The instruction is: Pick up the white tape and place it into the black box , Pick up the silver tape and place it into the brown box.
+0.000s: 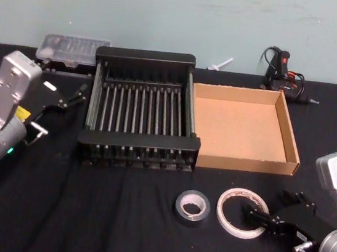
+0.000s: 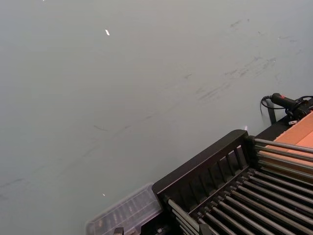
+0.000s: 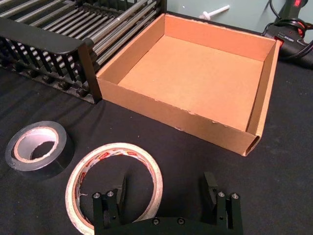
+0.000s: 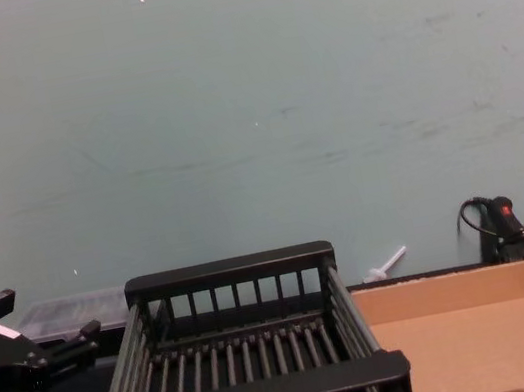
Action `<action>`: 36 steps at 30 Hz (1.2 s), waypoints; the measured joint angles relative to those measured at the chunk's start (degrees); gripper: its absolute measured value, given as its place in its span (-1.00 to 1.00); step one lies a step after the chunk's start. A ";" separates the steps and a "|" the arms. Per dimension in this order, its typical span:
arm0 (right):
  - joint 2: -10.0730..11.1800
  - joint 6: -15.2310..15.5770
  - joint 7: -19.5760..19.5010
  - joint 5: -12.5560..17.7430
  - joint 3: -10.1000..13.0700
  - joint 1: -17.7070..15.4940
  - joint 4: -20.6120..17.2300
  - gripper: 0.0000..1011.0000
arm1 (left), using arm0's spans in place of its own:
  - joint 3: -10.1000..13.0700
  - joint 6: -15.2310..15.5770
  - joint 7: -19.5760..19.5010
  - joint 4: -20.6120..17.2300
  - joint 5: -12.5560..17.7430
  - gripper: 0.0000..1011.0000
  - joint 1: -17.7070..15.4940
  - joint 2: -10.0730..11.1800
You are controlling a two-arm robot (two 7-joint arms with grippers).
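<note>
The white tape (image 1: 223,209) lies flat on the black cloth in front of the brown box (image 1: 242,129). My right gripper (image 1: 251,216) is open and low at the ring's right side. In the right wrist view, one finger (image 3: 119,192) is over the white tape (image 3: 122,148) ring's hole and the other finger (image 3: 213,188) is outside it. The silver tape (image 1: 191,219) rests just left of it, untouched. The black box (image 1: 146,56) stands empty left of the brown box. My left gripper (image 1: 74,96) hangs open beside the crate's left wall.
A clear plastic case (image 1: 73,50) sits behind the crate's left corner. A black glue gun with cables (image 1: 281,69) and a small white part (image 1: 221,63) lie behind the brown box, along the wall. Black cloth covers the table.
</note>
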 joint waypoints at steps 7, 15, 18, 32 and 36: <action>-0.94 0.54 0.59 -1.19 0.12 0.07 0.54 0.98 | 0.00 0.00 0.00 0.00 0.00 0.98 0.00 0.00; -1.75 0.72 1.33 -2.16 0.58 -0.02 0.80 0.98 | 0.00 0.00 0.00 0.00 0.00 0.98 0.00 0.00; -2.09 0.79 1.64 -2.51 0.75 -0.06 0.89 0.98 | 0.00 0.00 0.00 0.00 0.00 0.98 0.00 0.00; -3.46 1.29 3.07 -4.47 1.51 -0.33 1.13 0.98 | 0.00 0.00 0.00 0.00 0.00 0.98 0.00 0.00; -3.94 1.46 3.36 -5.20 1.72 -0.40 1.13 0.98 | 0.00 0.00 0.00 0.00 0.00 0.98 0.00 0.00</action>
